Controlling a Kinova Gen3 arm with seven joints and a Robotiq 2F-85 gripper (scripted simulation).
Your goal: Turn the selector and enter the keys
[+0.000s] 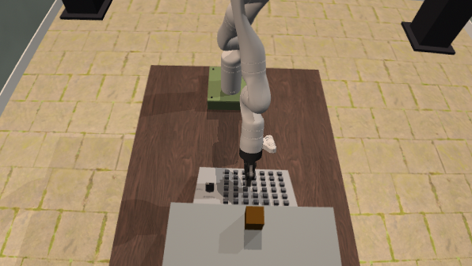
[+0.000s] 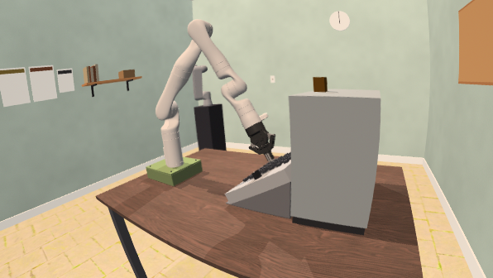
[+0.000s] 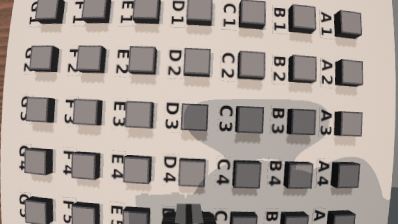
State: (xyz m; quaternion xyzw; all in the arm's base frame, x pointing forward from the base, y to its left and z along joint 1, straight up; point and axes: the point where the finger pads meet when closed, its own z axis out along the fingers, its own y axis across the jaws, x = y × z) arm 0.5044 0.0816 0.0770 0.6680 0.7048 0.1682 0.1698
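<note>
The machine's sloping pale panel (image 1: 203,176) (image 2: 240,194) bears the keys and a black selector knob (image 1: 210,187) (image 2: 256,174); its setting cannot be read. The wrist view shows keys D3 (image 3: 194,117), E3 (image 3: 139,114), C3 (image 3: 249,119), D4 (image 3: 192,172), E4 (image 3: 137,169) and C4 (image 3: 247,174). C5 (image 3: 243,218) and E5 (image 3: 136,217) are cut by the lower edge. No key looks lit. My gripper (image 1: 248,184) (image 2: 270,159) (image 3: 188,214) is shut and empty, its tips close over the keys, in front of D5, which it hides. Contact cannot be told.
A tall grey cabinet (image 1: 206,233) (image 2: 332,157) stands directly behind the panel, with an orange-brown block (image 1: 254,217) (image 2: 319,84) on top. The arm's green base (image 1: 223,104) (image 2: 174,177) stands on the wooden table (image 1: 170,138) (image 2: 198,232).
</note>
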